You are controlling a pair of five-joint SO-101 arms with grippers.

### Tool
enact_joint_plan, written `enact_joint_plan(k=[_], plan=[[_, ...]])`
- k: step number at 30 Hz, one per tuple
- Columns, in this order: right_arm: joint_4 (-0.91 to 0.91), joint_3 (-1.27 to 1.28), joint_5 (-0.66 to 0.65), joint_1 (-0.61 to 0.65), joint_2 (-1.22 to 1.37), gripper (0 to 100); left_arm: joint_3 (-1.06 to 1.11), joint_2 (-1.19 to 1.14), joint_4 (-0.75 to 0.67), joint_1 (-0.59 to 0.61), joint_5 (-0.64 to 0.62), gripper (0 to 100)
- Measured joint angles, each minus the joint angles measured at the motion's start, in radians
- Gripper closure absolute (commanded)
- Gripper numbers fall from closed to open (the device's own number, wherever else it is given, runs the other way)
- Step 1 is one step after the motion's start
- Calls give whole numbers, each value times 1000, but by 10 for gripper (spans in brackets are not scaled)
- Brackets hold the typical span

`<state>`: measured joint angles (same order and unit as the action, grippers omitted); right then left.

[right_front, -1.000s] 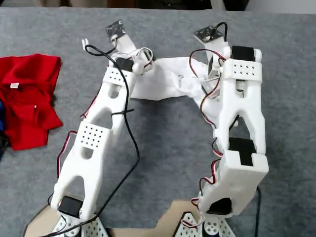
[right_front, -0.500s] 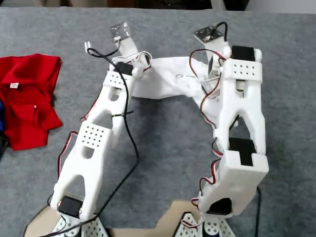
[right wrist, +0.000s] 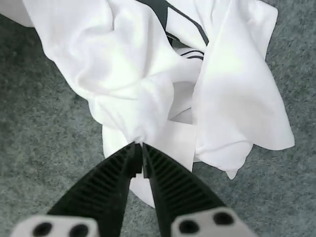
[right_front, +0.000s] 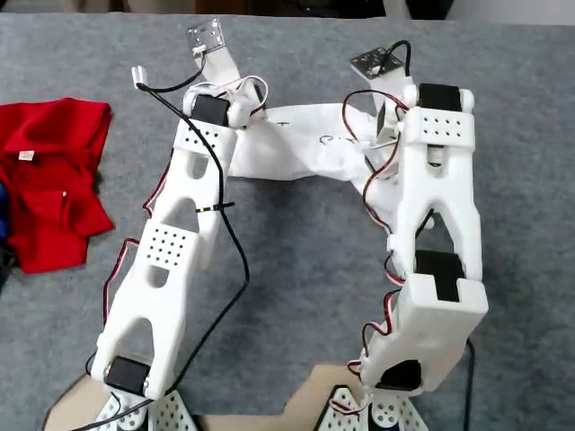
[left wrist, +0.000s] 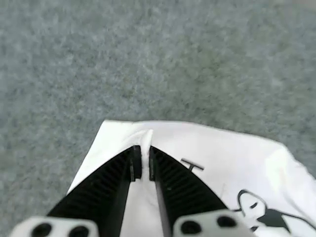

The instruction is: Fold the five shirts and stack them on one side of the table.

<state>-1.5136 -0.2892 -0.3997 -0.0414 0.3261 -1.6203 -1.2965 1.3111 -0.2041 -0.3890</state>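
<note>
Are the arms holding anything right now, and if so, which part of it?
Both hold the white shirt. The left gripper pinches a pleat near its edge; the right gripper pinches a bunched fold.

white shirt [right_front: 305, 153]: crumpled, far centre | red shirt [right_front: 54, 171]: loosely folded, left side

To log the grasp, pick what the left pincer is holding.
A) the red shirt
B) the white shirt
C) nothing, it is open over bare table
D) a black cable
B: in the left wrist view the left pincer is shut on a pinched edge of the white shirt.
</note>
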Motion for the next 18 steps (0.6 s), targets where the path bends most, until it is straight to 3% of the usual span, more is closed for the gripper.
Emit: enact_joint_plan(k=[8, 13, 18], plan=[[-2, 11, -26, 3, -29, 993, 0, 95, 288, 15, 0, 981], [-40, 81, -77, 72, -140, 988, 0, 181, 405, 69, 0, 981], [-40, 222, -121, 140, -249, 852, -2, 238, 436, 132, 0, 981]])
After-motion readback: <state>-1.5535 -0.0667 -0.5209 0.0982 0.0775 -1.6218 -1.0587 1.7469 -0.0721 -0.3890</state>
